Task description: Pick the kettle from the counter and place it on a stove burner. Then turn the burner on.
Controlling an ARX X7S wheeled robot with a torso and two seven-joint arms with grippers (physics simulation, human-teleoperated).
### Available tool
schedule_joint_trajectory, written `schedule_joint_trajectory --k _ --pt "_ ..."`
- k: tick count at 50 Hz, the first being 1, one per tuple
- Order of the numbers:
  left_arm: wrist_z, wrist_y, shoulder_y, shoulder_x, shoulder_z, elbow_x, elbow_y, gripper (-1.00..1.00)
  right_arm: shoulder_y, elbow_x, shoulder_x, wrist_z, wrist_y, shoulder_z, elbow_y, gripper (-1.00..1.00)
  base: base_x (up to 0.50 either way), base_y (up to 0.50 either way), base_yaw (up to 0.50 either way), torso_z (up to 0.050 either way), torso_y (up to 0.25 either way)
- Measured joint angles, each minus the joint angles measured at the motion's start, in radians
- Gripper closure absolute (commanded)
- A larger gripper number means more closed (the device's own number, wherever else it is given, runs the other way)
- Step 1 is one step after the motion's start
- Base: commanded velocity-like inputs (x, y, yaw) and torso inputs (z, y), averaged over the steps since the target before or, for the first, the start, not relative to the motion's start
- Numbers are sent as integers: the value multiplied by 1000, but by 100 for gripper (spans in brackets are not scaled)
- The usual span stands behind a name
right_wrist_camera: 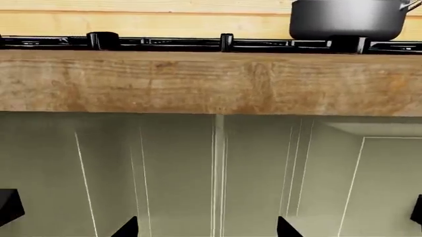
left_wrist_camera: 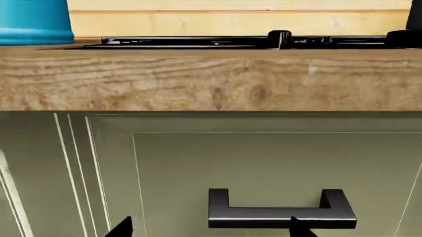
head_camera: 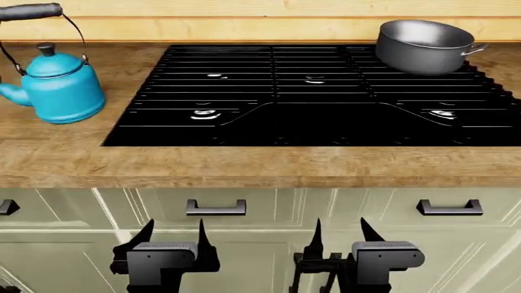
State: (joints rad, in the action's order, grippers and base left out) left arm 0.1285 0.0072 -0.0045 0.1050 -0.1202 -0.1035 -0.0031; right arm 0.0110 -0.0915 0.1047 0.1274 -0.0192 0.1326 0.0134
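Parking both arms low in front of the cabinet doors, I have the left end effector (head_camera: 172, 239) and the right end effector (head_camera: 338, 237) spread wide and empty, presumably waiting below the desk (head_camera: 244, 168) edge before reaching. Up and to the left of the left end effector, the glossy turquoise kettle (head_camera: 58, 88) stands upright on the wood-grain desk, just beside the black grated cooktop (head_camera: 313, 97). Its nearest shiny stove burner (head_camera: 204, 114) lies above that same end effector, while a grey steel pot (head_camera: 421, 44) occupies the far corner beyond the right one.

Wood-grain counter (head_camera: 57, 159), turquoise kettle (head_camera: 58, 91) at left, black cooktop (head_camera: 309, 116) inset, grey pot (head_camera: 423, 46) on it
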Motion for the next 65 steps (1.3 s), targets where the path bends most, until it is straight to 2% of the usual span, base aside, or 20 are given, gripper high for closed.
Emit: schedule_joint_trajectory --k 57,65 --pt "57 9 -8 40 -47 -41 -7 -100 8 -43 41 50 -9 50 4 -100 0 500 0 0 0" --pt "64 9 -9 46 -51 -45 -8 -100 9 -49 43 54 -12 56 7 -100 0 63 0 0 0"
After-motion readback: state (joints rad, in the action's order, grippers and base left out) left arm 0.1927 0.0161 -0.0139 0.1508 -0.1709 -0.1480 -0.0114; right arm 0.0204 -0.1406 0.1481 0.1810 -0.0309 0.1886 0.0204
